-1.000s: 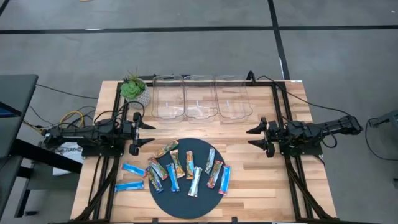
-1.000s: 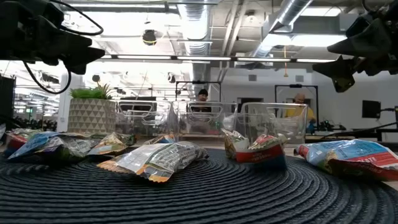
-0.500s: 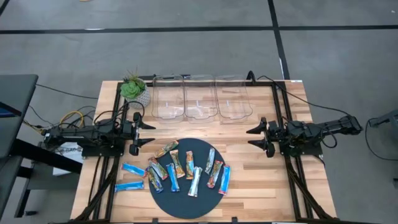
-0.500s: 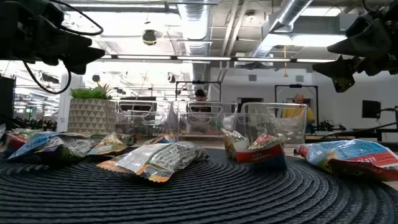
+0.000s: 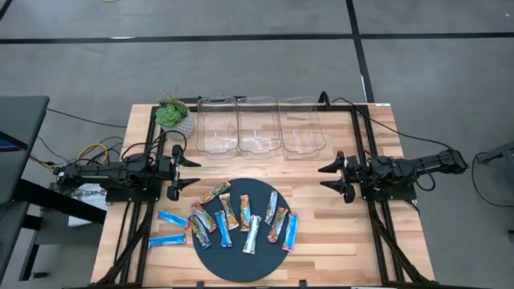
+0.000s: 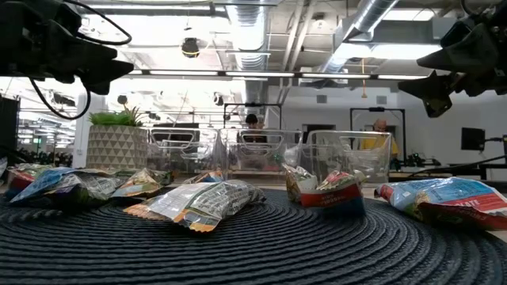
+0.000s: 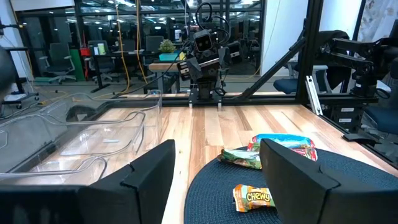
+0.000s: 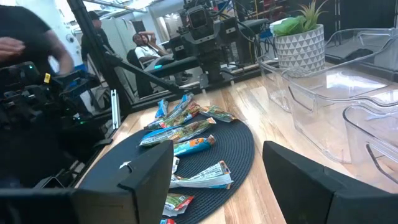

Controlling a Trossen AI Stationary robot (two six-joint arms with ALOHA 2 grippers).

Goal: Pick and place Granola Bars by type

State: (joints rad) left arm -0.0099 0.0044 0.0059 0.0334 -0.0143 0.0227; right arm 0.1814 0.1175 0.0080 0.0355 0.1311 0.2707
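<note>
Several granola bars in blue, silvery and multicoloured wrappers lie flat on a round dark mat in the near middle of the table; two blue bars lie on the wood left of it. My left gripper stands open at the table's left, pointing level toward the middle, with nothing between its fingers. My right gripper stands open at the right, facing it, also holding nothing. Both are raised above the table and well apart from the bars.
Three clear plastic bins stand side by side at the far edge. A potted plant stands left of them. Dark frame rails run along both sides. People show in the room beyond the table.
</note>
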